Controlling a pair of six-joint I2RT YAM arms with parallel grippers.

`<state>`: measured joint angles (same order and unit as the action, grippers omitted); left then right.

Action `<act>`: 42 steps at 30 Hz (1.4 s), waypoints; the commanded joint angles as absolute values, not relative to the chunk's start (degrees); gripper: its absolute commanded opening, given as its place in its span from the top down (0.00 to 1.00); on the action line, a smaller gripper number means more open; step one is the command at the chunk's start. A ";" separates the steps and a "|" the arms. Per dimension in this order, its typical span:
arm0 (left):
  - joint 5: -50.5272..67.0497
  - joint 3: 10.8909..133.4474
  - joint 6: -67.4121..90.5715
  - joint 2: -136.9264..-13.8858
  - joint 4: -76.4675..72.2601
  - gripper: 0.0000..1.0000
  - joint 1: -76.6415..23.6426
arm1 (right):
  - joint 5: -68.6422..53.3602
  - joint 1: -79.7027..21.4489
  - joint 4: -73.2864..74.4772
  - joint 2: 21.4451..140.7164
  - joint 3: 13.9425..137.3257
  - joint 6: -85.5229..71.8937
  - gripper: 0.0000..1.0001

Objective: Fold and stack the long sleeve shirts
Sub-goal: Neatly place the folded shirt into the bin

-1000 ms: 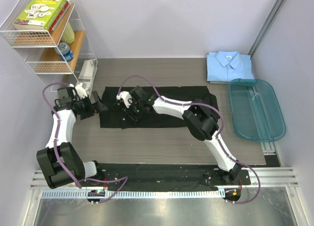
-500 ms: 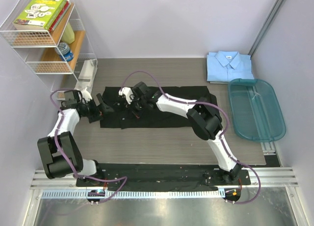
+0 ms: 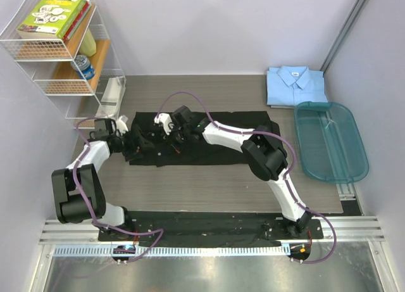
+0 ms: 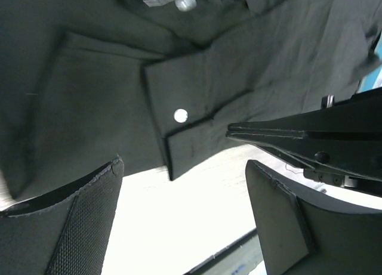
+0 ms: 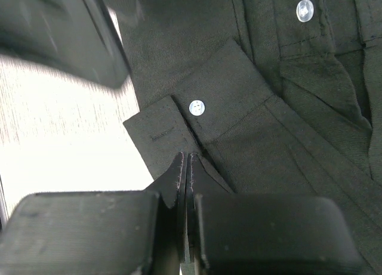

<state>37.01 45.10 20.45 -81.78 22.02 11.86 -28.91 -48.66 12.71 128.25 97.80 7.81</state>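
The black shirt (image 3: 209,140) lies spread across the middle of the table, with its buttoned cuff (image 5: 197,117) at its left end. My right gripper (image 3: 167,135) is shut, and its tips (image 5: 186,161) rest on the sleeve just behind the cuff. I see no cloth between the jaws. My left gripper (image 3: 134,144) is open at the shirt's left edge. Its fingers (image 4: 71,227) straddle bare table just short of the cuff (image 4: 179,123), and it holds nothing. The light blue shirt (image 3: 295,86) lies folded at the back right.
A teal plastic tub (image 3: 330,140) stands at the right, in front of the blue shirt. A wire shelf (image 3: 57,51) with books and jars stands at the back left, with a white object (image 3: 112,92) at its foot.
My left gripper has moved right, from beside the shelf to the shirt's left edge. My right gripper has shifted slightly up over the sleeve and stays shut.
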 commanded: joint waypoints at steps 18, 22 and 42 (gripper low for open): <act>36.83 45.26 23.64 -83.32 17.14 0.16 10.37 | -25.41 -51.06 15.03 129.64 98.09 15.03 0.38; 36.48 45.27 23.12 -83.23 17.49 0.15 10.37 | -23.56 -51.33 15.03 130.34 98.09 15.90 0.46; 38.94 44.91 24.87 -83.06 17.49 0.15 9.06 | -28.64 -48.96 13.27 122.35 99.84 12.14 0.99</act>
